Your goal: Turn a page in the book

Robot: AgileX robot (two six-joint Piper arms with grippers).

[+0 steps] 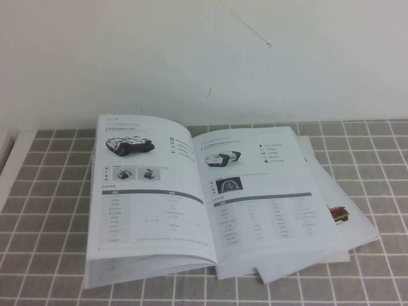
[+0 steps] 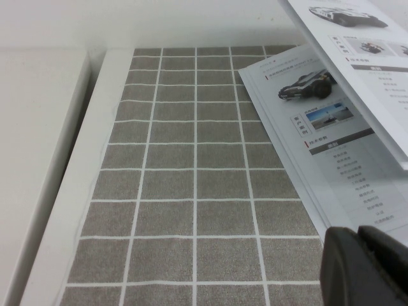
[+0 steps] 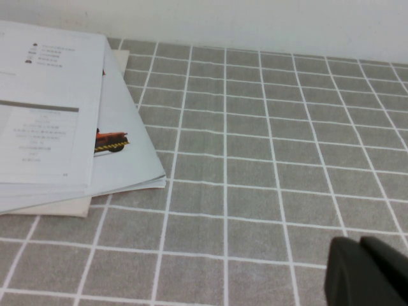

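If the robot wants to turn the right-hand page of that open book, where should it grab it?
Probably at the free outer edge of the page, near its lower right corner, coming in from the right side. It lies flat on the book, bound at the middle, so only that edge can lift. The right gripper and left gripper both hover off the book.

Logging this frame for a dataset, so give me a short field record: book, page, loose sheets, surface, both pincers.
book: the book lies open on the table
page: left page arches up, lifted off the leaf below
loose sheets: loose sheets stick out under the book's right side
surface: grey tiled mat
left pincer: left pincer near the book's left edge, holding nothing
right pincer: right pincer over the mat, right of the sheets
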